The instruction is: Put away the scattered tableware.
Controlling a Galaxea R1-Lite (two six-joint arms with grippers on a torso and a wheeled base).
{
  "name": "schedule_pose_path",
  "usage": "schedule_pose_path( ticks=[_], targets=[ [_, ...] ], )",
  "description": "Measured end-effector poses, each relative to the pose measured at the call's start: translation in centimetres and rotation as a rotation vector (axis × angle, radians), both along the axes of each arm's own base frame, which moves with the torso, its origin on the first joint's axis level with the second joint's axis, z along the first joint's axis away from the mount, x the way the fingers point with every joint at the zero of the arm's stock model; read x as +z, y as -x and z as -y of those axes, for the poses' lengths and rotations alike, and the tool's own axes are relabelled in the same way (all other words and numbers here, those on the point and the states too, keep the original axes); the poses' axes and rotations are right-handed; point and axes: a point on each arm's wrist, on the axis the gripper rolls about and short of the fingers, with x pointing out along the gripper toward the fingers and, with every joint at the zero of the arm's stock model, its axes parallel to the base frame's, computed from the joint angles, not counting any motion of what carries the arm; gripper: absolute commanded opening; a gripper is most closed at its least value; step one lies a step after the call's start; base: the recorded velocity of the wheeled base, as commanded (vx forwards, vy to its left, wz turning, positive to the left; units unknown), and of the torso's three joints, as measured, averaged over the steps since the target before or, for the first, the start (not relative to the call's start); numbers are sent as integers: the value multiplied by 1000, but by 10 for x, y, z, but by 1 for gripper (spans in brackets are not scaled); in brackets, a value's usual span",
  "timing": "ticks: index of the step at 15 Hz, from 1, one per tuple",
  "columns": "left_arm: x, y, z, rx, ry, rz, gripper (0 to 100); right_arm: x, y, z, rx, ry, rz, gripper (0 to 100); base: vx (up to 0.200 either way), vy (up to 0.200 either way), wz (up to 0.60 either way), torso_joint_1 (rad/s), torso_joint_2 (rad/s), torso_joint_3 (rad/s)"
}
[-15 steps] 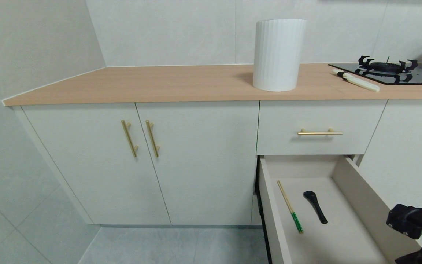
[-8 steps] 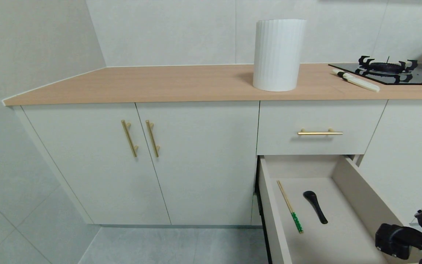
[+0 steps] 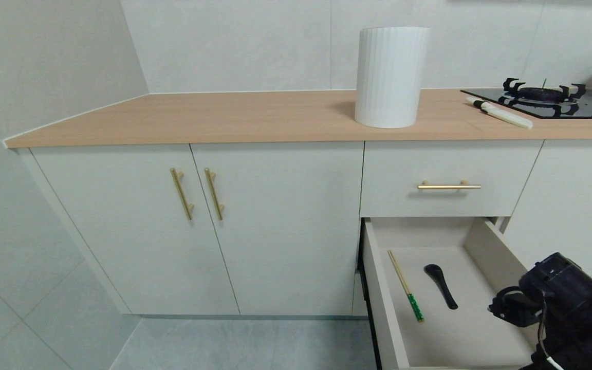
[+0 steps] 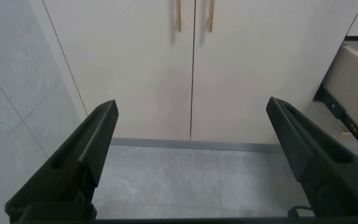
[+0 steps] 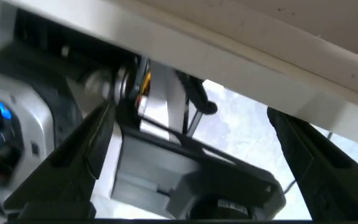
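The open drawer (image 3: 376, 288) holds the chopsticks (image 3: 405, 290) (green at one end) near its left wall and the black spoon (image 3: 442, 288) in its middle. A white knife (image 3: 501, 114) lies on the counter (image 3: 224, 118) above the drawer. The right gripper (image 5: 191, 118) is spread wide by the drawer's right side. The left gripper (image 4: 191, 112), spread wide too, faces the cupboard doors (image 4: 191, 62) beside the drawer.

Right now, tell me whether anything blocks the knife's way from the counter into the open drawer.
Nothing visible does. The knife lies free on the counter by the stove; the open drawer holds chopsticks and a black spoon toward its left, with bare floor beside them.
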Motion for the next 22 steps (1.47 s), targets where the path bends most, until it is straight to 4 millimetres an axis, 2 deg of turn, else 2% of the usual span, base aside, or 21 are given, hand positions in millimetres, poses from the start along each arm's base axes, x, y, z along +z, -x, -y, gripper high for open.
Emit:
schedule_pose_path(
  ticks=[4,12,16,22],
  targets=[
    [0,0,0,0,0,0,100,-4,-14,-5,-81,35,4,100,0,0,0,0,0,0],
    [0,0,0,0,0,0,100,-13,-52,-16,-169,51,230,100,0,0,0,0,0,0],
    [0,0,0,0,0,0,100,-22,-81,-17,-213,57,294,100,0,0,0,0,0,0],
    [0,0,0,0,0,0,100,-26,-136,-12,-298,19,408,100,0,0,0,0,0,0]
  ],
)
